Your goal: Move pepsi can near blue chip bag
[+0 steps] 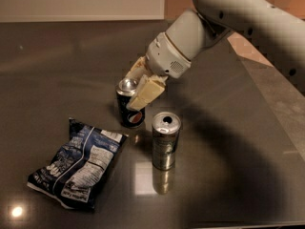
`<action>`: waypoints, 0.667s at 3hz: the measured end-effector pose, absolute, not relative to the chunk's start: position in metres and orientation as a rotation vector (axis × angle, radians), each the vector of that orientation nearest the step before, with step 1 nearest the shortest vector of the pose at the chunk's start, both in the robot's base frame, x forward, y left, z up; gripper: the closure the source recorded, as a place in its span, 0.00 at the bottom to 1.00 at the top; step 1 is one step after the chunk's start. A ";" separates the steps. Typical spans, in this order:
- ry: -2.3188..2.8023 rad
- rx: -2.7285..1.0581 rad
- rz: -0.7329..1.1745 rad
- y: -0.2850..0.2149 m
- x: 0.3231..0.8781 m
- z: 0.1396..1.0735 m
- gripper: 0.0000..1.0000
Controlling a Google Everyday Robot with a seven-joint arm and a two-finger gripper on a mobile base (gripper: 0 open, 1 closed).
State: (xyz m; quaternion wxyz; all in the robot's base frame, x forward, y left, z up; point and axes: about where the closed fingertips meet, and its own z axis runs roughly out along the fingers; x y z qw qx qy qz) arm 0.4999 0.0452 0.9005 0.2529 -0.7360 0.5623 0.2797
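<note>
Two cans and one bag on the worktop (pixel 228 128): end effector (pixel 132 92) opening around the upright pepsi can (pixel 132 116), near the blue chip bag (pixel 76 163), silver can (pixel 165 140) just beside.

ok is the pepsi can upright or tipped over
upright: the pepsi can has its silver top facing up and its sides vertical, logo toward the camera. the claw is opening around its upper part.

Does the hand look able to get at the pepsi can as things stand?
Probably yes: the hand is at the pepsi can, fingers on either side of its top. The silver can stands apart beside it and the chip bag lies lower left, neither blocking.
</note>
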 end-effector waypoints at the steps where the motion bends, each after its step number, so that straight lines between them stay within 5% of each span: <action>1: 1.529 -1.999 0.759 0.046 0.500 0.901 0.14; 2: 1.527 -2.001 0.760 0.047 0.500 0.900 0.00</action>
